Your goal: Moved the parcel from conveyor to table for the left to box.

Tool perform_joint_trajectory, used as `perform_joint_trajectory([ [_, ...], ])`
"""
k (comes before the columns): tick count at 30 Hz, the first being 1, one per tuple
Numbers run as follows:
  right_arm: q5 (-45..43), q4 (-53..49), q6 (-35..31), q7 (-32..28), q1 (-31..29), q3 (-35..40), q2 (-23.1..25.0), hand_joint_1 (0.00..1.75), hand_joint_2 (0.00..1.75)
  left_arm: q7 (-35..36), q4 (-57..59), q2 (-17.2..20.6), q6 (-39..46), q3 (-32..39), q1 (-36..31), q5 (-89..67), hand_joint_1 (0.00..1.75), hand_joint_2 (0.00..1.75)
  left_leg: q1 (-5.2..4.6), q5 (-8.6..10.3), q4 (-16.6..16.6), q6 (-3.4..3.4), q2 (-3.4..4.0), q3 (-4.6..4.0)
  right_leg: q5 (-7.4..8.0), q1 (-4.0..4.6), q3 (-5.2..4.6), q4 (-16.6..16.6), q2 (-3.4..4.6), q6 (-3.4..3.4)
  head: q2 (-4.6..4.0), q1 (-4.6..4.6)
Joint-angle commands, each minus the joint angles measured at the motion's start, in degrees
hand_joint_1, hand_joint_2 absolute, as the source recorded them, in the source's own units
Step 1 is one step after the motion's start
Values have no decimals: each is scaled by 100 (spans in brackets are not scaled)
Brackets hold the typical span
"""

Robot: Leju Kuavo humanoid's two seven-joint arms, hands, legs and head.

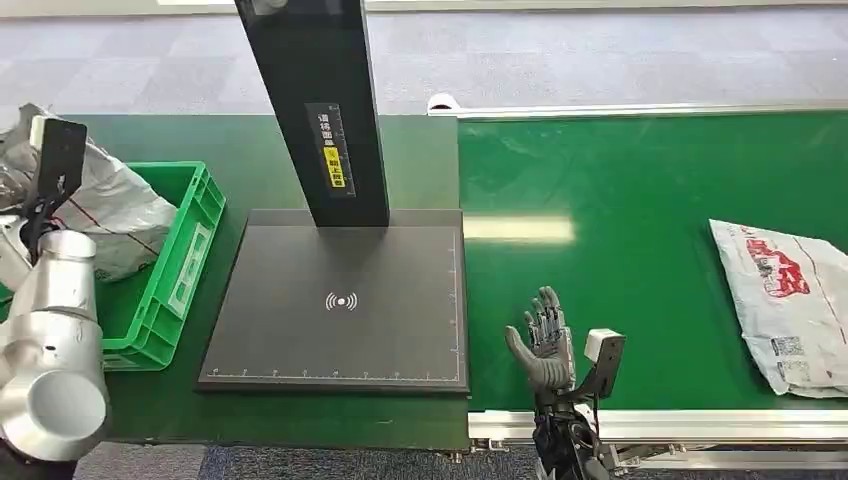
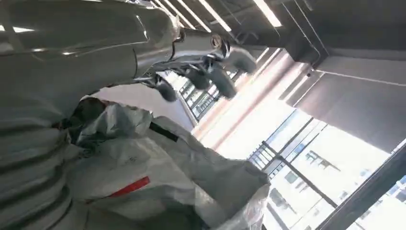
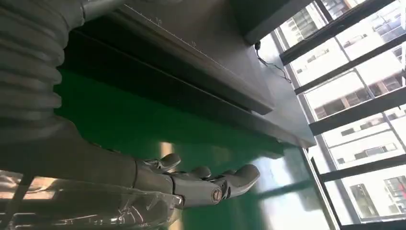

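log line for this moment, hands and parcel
right hand: open, over conveyor | left hand: open, above bagged parcels | parcel: on conveyor, untouched | scanner pad: bare

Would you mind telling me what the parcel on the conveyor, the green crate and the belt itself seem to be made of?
The parcel looks like a thin white plastic mailer: it is crinkled, with printed red marks and a label. The green crate appears to be rigid moulded plastic, with slotted walls. The belt looks like smooth green rubber or PVC, with a slight sheen reflecting light.
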Motion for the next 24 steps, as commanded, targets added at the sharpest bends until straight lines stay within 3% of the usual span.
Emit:
perform_joint_trajectory([
  [1,19,462,4,-55,-200,-171,-81,0,175,-598,361,-209,-1645,637,-488,1621,0,175,7,3,4,3,-14,-8,2,8,3,-4,-17,-2,2,0],
  [8,15,473,-20,-40,-207,-218,-64,0,175,-716,86,-362,-2033,505,-525,2018,0,175,7,2,5,2,-13,-10,1,8,0,-2,-17,-2,2,0],
  [12,-10,530,-66,-65,-224,-288,-78,0,175,-1104,-820,-754,-3001,275,-376,3238,0,175,8,3,7,2,-17,-15,1,8,-3,-2,-20,0,2,0],
  [18,-34,508,-118,-70,-175,-343,-71,0,175,-1478,-3483,-1429,-3523,-845,965,4581,0,175,2,2,-3,3,-6,-3,2,2,5,-9,-9,1,2,2],
  [22,-30,554,-168,-31,-208,-341,-66,0,175,-1758,-4810,-1672,-3325,-1544,1860,4993,0,175,4,-2,-4,4,-6,0,1,4,10,-14,-10,0,0,0],
  [24,-32,571,-168,-36,-216,-338,-72,0,175,-1723,-4998,-1698,-3231,-1660,2005,5029,0,175,0,-1,-4,3,-2,-1,1,-1,4,-9,-4,0,2,-2],
])
